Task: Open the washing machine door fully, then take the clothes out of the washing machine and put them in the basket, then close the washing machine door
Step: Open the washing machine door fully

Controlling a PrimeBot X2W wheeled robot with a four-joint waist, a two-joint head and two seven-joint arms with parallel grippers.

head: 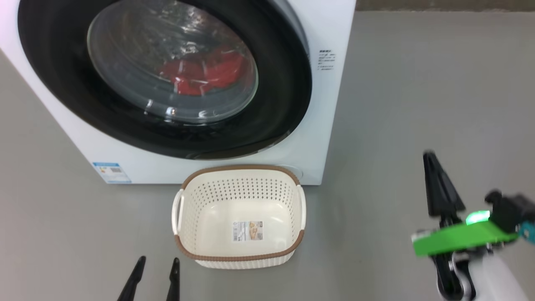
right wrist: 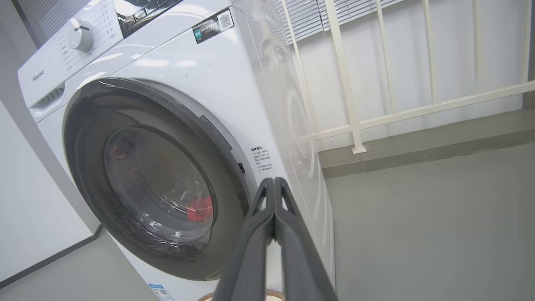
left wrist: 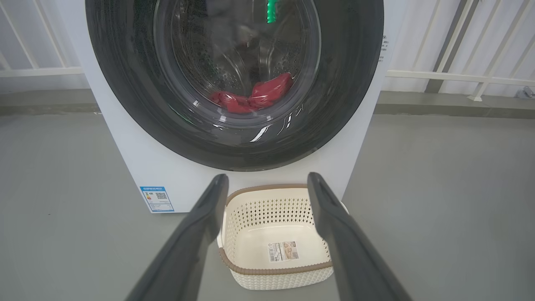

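The white washing machine (head: 322, 138) stands on the floor with its black-rimmed round door (head: 276, 96) slightly ajar. Red clothes (head: 200, 73) show through the glass, low in the drum. The cream basket (head: 240, 215) with a brown rim sits on the floor right in front of the machine, with nothing in it but a sticker. My left gripper (head: 156, 263) is open, low and left of the basket. My right gripper (head: 428, 156) is shut on nothing, out to the right of the machine; in the right wrist view its tips (right wrist: 273, 180) point at the door's right edge (right wrist: 234, 163).
Grey floor (head: 418, 104) spreads out to the right of the machine. A white railing (right wrist: 418, 108) on a low kerb runs behind it. A blue label (head: 112, 172) is stuck on the machine's lower left front.
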